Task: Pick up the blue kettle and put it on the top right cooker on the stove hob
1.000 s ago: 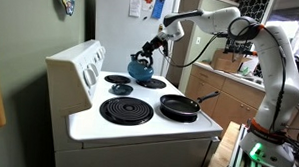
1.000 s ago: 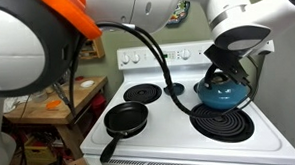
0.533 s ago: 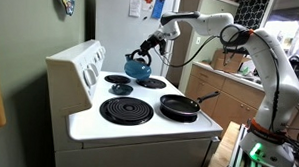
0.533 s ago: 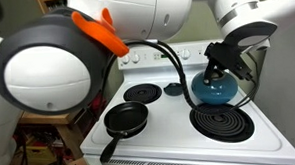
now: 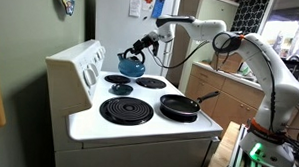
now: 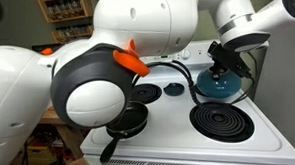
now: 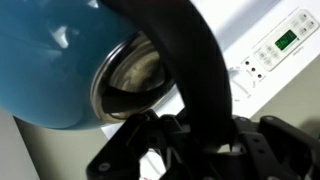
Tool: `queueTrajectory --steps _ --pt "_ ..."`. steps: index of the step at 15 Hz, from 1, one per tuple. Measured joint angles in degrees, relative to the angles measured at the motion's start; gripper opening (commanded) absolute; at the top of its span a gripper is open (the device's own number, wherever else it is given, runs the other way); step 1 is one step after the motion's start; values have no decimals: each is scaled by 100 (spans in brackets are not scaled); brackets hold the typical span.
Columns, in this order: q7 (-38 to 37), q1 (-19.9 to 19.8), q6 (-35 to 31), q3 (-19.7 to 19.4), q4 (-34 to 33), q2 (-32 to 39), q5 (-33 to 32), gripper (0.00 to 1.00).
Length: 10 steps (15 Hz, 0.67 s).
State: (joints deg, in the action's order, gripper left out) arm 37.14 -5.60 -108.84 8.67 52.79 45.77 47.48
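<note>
Counts, near to far in an exterior view:
- 1x big coil burner (image 5: 125,112) at the near corner.
- 1x black frying pan (image 5: 179,106) beside it, its handle pointing away from the back panel (image 5: 75,66).
- 1x mid-size burner (image 5: 151,84).
- 2x small things: a small dish (image 5: 120,90), and the top right cooker (image 5: 115,79) closest to the panel.
- 1x blue kettle (image 5: 131,65), 1x gripper (image 5: 144,44), 1x arm (image 6: 98,90).

Surface: the stove hob (image 5: 88,119) is white, glossy and flat, w/ knobs along the raised back panel. The wrist view shows a green-lit display (image 7: 287,40) on that panel.

Room: a green wall (image 5: 21,39) next to the range. Further off are a white door (image 5: 142,5) w/ papers stuck on and a cluttered counter (image 5: 230,64). In an exterior view the arm's white and orange shell fills the foreground, w/ a wooden shelf (image 6: 66,8) of jars at the back.

Jaws: closed down on the kettle's dark arched handle (image 7: 190,70), which runs btwn the fingers in the wrist view. Nothing else is held. The kettle hangs upright under the gripper, clear of the hob, over the back by the small burner and near the panel. Can't tell if it's squarely over the top right cooker.
</note>
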Motion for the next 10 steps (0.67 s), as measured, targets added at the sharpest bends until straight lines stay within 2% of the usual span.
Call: queueTrajectory --steps 1,7,8,10 --pt "-1 20 -146 40 -56 70 85 10" --pt "5 44 -181 25 -11 189 36 10" --pt "5 44 -181 25 -12 189 36 2" --pt "5 43 -180 23 -5 199 30 2"
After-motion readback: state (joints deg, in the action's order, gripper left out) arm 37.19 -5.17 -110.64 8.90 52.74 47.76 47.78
